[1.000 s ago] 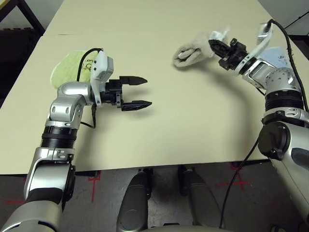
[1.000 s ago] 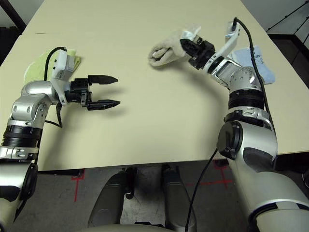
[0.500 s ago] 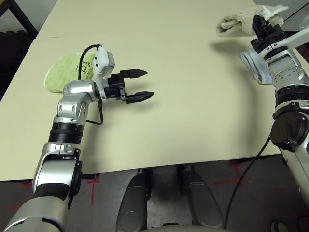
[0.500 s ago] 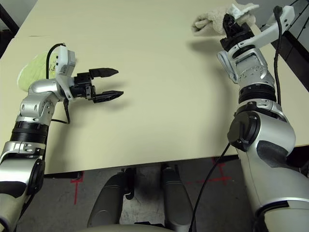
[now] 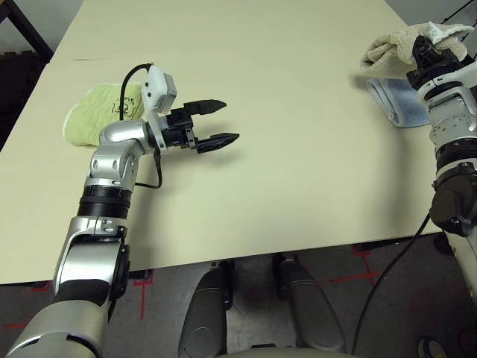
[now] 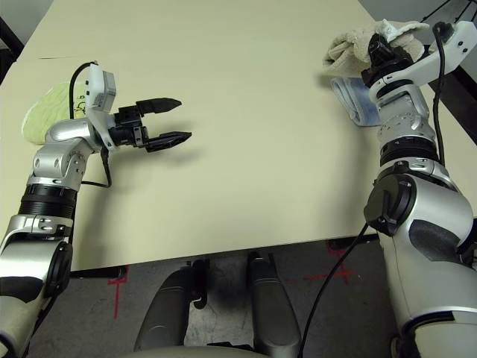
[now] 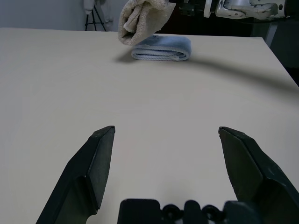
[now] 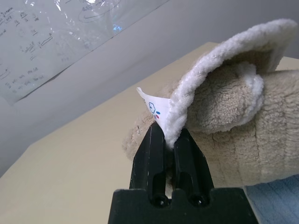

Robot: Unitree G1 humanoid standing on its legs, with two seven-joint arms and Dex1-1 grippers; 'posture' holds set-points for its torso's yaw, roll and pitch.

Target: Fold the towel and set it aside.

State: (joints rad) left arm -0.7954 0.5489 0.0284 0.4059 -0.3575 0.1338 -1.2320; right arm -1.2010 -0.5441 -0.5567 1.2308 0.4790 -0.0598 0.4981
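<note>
Swung rightward, right tool (image 8: 169, 140) pinches towel (image 5: 387, 51) aloft.

Even, bright overhead light covers the desk (image 5: 298, 149) with no glare. Soft shadows lie under the left end effector (image 5: 212, 124) and, at 1 o'clock, beneath the raised towel (image 7: 140, 18). In the right wrist view the wall behind is blurred and the towel sharp.

table (image 5: 298, 149): beige | left: green towel (image 5: 93, 112) | right: light blue folded towel (image 5: 399, 104)
</note>
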